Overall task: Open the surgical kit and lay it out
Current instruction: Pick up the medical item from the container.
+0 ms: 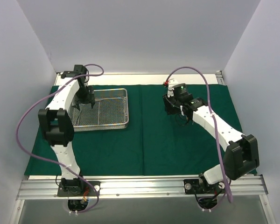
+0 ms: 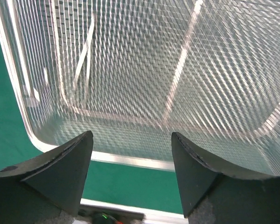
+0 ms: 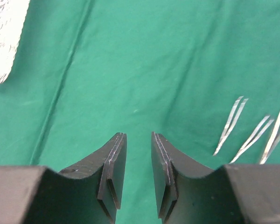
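Note:
The dark green cloth [image 1: 144, 144] of the surgical kit lies spread flat on the table. The silver wire-mesh tray [image 1: 116, 95] sits on its left half. My left gripper [image 1: 84, 105] hangs over the tray's left end, open wide with nothing between its fingers [image 2: 60, 172]. In the left wrist view a slim steel instrument [image 2: 84, 58] lies inside the tray [image 2: 130, 161]. My right gripper [image 3: 138, 135] is low over bare cloth right of centre, its jaws a narrow gap apart and empty. Three thin steel instruments [image 3: 229, 126] [image 3: 252, 140] [image 3: 275, 133] lie on the cloth to its right.
White walls enclose the table on three sides. A metal rail [image 1: 140, 186] with both arm bases runs along the near edge. A fold line [image 1: 143, 130] runs down the cloth's middle. The tray's corner [image 3: 4, 37] shows at the right wrist view's top left.

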Motion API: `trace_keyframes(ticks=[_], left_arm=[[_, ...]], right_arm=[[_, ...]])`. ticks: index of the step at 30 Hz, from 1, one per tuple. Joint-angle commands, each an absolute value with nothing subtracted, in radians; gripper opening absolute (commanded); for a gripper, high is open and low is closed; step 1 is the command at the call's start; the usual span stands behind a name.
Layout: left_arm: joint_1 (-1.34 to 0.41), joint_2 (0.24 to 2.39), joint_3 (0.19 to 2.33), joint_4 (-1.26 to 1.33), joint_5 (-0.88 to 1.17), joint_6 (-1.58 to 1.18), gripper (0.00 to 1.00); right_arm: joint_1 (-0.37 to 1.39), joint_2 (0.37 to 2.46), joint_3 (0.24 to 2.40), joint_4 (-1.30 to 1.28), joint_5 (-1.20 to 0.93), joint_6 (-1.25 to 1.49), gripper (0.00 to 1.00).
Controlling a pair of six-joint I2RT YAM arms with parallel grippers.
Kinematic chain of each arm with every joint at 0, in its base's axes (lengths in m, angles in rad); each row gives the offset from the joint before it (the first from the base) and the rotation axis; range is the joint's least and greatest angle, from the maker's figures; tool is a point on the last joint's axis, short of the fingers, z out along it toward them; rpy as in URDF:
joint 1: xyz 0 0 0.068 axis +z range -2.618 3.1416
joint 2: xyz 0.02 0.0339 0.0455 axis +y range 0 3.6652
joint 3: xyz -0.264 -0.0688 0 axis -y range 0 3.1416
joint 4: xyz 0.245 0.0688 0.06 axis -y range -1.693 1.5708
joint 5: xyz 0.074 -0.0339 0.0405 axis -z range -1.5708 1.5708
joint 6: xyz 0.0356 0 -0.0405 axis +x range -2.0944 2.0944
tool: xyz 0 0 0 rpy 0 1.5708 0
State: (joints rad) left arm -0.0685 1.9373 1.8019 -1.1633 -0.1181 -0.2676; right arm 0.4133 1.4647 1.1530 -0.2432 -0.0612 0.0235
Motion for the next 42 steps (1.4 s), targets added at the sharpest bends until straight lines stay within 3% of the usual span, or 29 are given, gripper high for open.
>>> trace_keyframes(ticks=[1,8,17,21,23,29,34,42], left_arm=[[-0.064,2.058,1.896,-1.152,-0.228,-0.160,0.76],[-0.037,2.171,1.908,-1.115,-0.301,-0.118,0.77],[0.044,2.171,1.807,-1.002,-0.201,-0.026,0.76],[0.072,2.201,1.812,-1.006,-0.144,-0.020,0.58],[0.078,2.212,1.819,-1.008,-0.129,-0.020,0.55],[0.078,2.238,1.801,-1.016,-0.106,-0.044,0.33],[0.078,2.240,1.749,-0.999,-0.110,-0.058,0.28],[0.060,2.171,1.805,-1.018,-0.129,-0.104,0.04]], right_arm=[[0.417,1.401,1.111,-0.227,-0.118,0.011,0.29],[0.403,1.304,1.071,-0.207,-0.130,-0.055,0.27],[0.380,1.180,0.974,-0.178,-0.167,-0.064,0.24],[0.361,1.146,0.960,-0.179,-0.176,-0.066,0.24],[0.357,1.138,0.963,-0.179,-0.178,-0.069,0.24],[0.357,1.131,0.973,-0.184,-0.181,-0.071,0.22],[0.359,1.135,0.985,-0.195,-0.173,-0.069,0.21],[0.373,1.147,1.000,-0.209,-0.161,-0.067,0.19]])
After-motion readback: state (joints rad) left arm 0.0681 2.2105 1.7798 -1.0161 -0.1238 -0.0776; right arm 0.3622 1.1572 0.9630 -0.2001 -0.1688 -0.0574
